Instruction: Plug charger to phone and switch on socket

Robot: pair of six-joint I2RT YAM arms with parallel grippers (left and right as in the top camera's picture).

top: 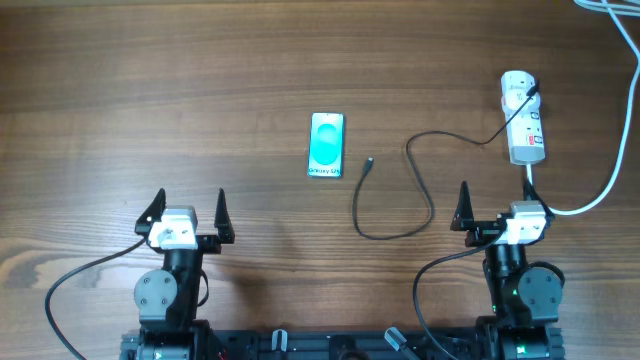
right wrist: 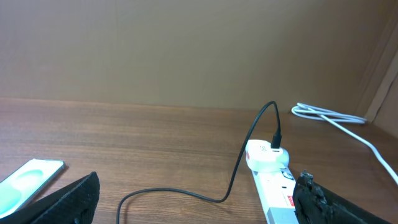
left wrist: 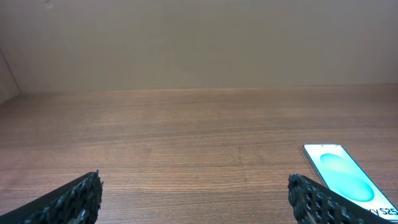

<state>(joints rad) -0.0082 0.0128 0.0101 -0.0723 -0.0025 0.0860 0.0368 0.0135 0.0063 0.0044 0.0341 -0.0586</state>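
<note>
On your table (top: 150,100): phone (top: 327,145), centre, long axis running away from you; charger (top: 369,163) tip just to its right, ahead-left of your right fingers (top: 463,202), the nearer arm; socket (top: 523,130) far right. Your left fingers (top: 157,205) and right alike: wide open, empty.

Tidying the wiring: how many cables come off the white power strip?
2: the thin black charger cable from the strip's far end, looping toward the phone; the thick white lead from its near end, curving right.

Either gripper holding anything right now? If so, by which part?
Nothing held. Left gripper and right gripper are open and empty; charger tip lies free, apart from the phone.
</note>
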